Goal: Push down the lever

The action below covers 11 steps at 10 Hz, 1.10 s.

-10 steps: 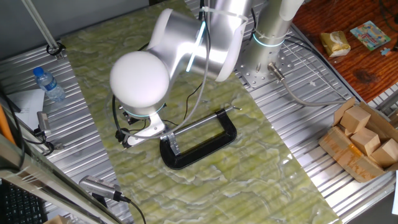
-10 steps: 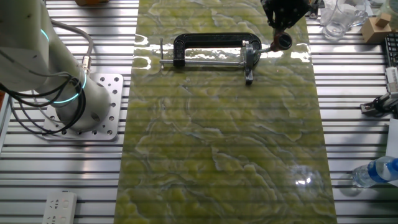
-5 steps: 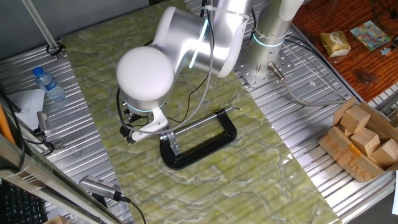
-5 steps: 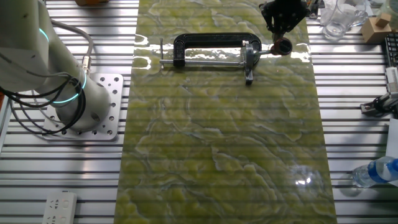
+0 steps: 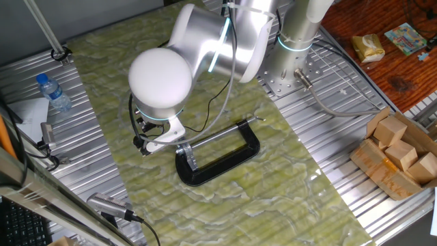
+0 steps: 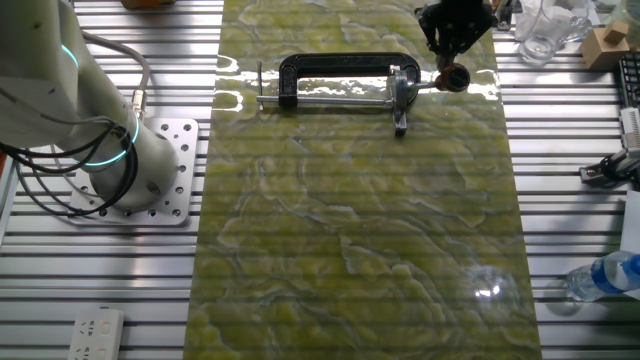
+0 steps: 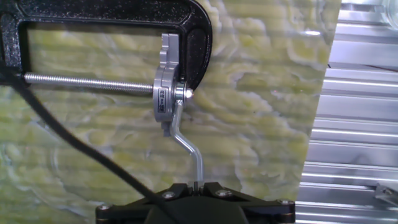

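A black C-shaped clamp [image 6: 340, 62] lies on the green mat [image 6: 350, 230], its long steel rod [image 7: 87, 81] running across it. The lever [image 7: 189, 146] is a short silvery arm that leaves the clamp's metal head and ends in a small red knob [image 6: 456, 78]. My gripper [image 6: 452, 60] is shut, fingers together, right over the knob and touching the lever's end. In the hand view the lever arm runs straight into my gripper [image 7: 198, 185] and the knob is hidden under it. In one fixed view the arm's white joint covers most of my gripper [image 5: 143, 142] beside the clamp [image 5: 225, 164].
The robot base [image 6: 150, 165] stands left of the mat. A water bottle [image 6: 610, 275] lies at the lower right and glassware [image 6: 545, 30] near the clamp's end. A box of wooden blocks [image 5: 399, 154] sits on the table's far side. A power strip [image 6: 95, 330] lies near the front.
My gripper has shifted a little with the red knob, which has swung slightly along the mat. The clamp frame has stayed in place.
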Each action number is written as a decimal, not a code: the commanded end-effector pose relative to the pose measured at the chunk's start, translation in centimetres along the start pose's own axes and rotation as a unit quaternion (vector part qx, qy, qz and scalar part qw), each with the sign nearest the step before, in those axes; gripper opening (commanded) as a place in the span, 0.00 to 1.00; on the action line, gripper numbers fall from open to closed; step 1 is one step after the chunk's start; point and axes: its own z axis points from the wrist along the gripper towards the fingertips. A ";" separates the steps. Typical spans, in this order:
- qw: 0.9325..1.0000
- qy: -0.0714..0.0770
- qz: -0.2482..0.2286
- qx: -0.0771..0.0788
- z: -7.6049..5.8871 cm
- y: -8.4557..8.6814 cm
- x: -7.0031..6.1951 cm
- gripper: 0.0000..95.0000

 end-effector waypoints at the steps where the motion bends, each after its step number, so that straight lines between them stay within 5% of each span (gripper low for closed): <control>1: 1.000 -0.001 0.002 -0.001 -0.2 0.0 0.1 0.00; 2: 1.000 -0.001 0.001 0.000 -0.2 -0.1 0.0 0.00; 4: 0.999 0.030 -0.018 -0.001 -0.2 -0.1 0.0 0.00; 11: 0.999 0.034 -0.031 0.013 1.5 -0.4 0.2 0.00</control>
